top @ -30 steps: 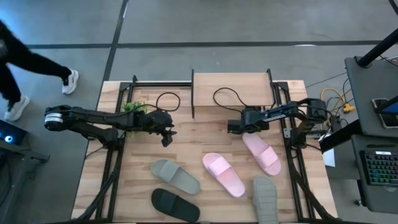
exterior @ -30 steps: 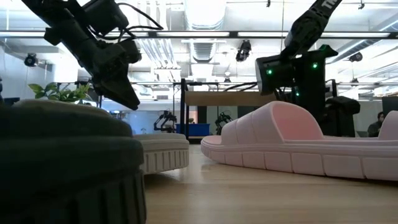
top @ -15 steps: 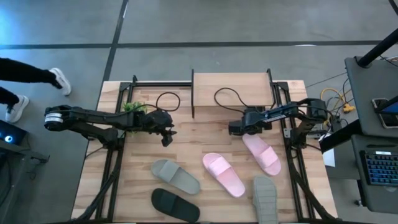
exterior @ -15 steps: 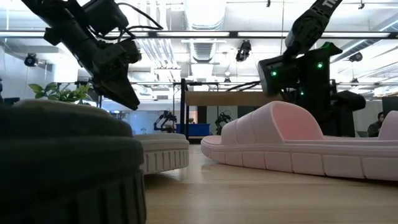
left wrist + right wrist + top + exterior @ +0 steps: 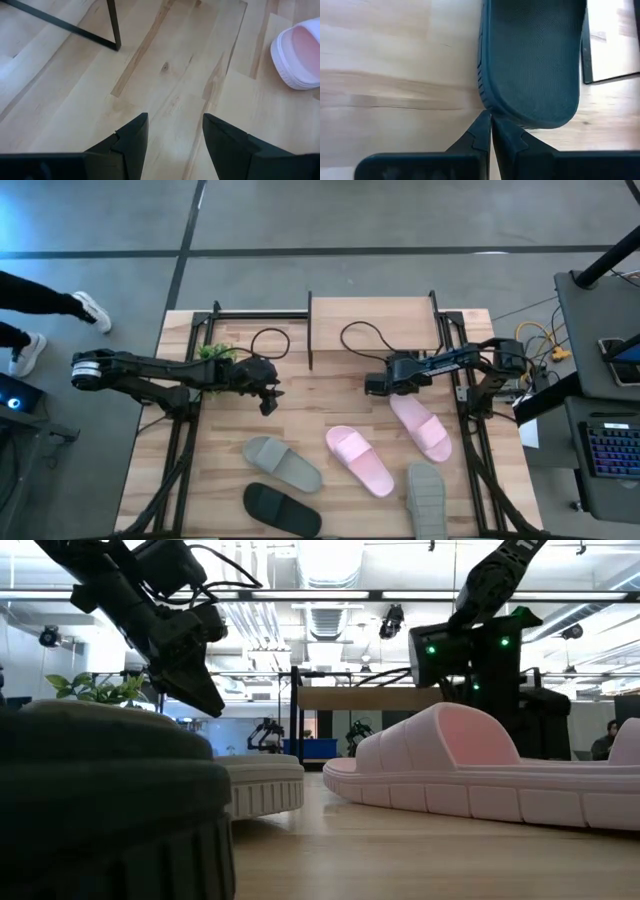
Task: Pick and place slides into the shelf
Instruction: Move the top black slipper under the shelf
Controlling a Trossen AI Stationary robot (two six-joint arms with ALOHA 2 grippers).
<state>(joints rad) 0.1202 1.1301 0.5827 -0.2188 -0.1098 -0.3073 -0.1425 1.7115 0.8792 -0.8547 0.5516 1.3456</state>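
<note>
Right hand, fingers shut and tips at the rim of a black slide by the shelf, has barely shifted, while the left hand, half-spread and empty, stays over the tabletop, five slides unshelved.

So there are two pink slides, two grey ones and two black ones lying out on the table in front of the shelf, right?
Not quite: the high view shows only one black slide on the open table, near its front edge. The two pink slides and two grey slides do lie in front of the shelf.
</note>
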